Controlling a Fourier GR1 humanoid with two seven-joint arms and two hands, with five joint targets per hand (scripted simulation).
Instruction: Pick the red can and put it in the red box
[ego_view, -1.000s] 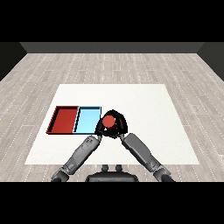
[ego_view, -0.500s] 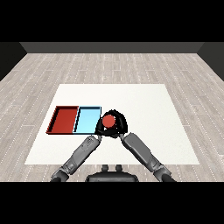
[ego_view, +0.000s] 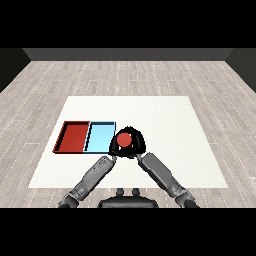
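Red can held, barely moving.

Your right robot hand (ego_view: 136, 144) curls round the red can (ego_view: 124, 140), which has barely moved over the last second and now sits just beside the light blue tray (ego_view: 99, 137); the red tray (ego_view: 73, 136) lies beyond it, so you're not there yet. Left robot hand (ego_view: 114, 150): fingers can't be told. No readable writing anywhere.

Nothing to read anywhere from what I can see. The round red can (ego_view: 125, 140) that my right hand (ego_view: 138, 144) curls round shows a plain top, no label or brand, and the flat red tray (ego_view: 64, 135) off to my left has no markings either.
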